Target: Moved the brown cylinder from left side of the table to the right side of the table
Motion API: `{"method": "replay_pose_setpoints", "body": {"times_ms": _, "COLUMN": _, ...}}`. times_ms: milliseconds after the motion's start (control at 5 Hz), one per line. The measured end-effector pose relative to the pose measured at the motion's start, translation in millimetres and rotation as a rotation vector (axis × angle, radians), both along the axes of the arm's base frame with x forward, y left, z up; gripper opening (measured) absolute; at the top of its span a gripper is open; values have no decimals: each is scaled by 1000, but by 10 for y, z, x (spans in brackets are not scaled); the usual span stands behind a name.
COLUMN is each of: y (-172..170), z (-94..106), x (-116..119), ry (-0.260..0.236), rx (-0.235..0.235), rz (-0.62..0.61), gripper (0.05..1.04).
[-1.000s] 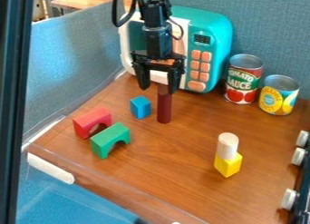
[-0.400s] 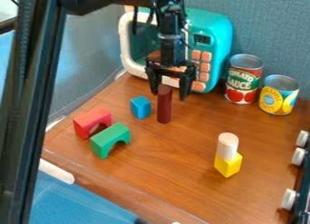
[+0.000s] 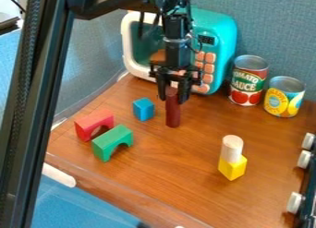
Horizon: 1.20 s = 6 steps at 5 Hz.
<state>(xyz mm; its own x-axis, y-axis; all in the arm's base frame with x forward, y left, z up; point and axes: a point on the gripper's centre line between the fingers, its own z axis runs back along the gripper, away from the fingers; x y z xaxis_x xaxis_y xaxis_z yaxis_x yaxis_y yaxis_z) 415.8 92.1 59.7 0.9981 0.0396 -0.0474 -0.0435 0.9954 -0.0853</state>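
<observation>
Brown cylinder (image 3: 173,112): standing upright directly beneath the claw (image 3: 173,99), its upper part between the two fingers. Claw condition: drawn narrow, the fingers appearing to bear on both sides of the cylinder near its top. The lower portion of the cylinder hangs below the fingertips, at or very near the bench (image 3: 179,162); any gap under it cannot be confirmed.

Handling assessment: it appears to be painted wood, judged light, stiff and not fragile. The rounded, smooth side may slip or let the piece pivot. The present hold is high; a grasp nearer mid-height, square across the diameter, would resist swinging better.

Surroundings: blue cube (image 3: 143,109) close to the claw on the view's left; red arch (image 3: 94,124) and green arch (image 3: 112,142) farther out that way, nearer the camera. To the claw's right in the view, and nearer the camera, a pale cylinder (image 3: 232,148) stands on a yellow block (image 3: 232,168). Judged next step: lift clear, then carry rightward, avoiding that stack, which could topple if struck.
</observation>
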Motion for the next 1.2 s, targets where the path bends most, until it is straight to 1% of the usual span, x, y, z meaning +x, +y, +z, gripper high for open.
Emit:
{"method": "replay_pose_setpoints", "body": {"times_ms": 200, "y": -14, "z": -3, "x": -6, "ry": 1, "rx": -8, "rz": -1, "gripper": 536}}
{"method": "replay_pose_setpoints", "body": {"times_ms": 400, "y": -132, "z": -1, "x": -127, "ry": 30, "rx": -22, "rz": -25, "gripper": 536}}
{"method": "replay_pose_setpoints", "body": {"times_ms": 600, "y": -415, "z": 234, "x": -252, "ry": 29, "rx": 13, "rz": -74, "gripper": 536}}
{"method": "replay_pose_setpoints", "body": {"times_ms": 800, "y": -684, "z": 357, "x": -380, "ry": 16, "rx": 18, "rz": -134, "gripper": 536}}
{"method": "replay_pose_setpoints", "body": {"times_ms": 1000, "y": -830, "z": 346, "x": -513, "ry": 22, "rx": 5, "rz": -193, "gripper": 536}}
{"method": "replay_pose_setpoints", "body": {"times_ms": 1200, "y": -1077, "z": 351, "x": -684, "ry": 36, "rx": -17, "rz": -261, "gripper": 536}}
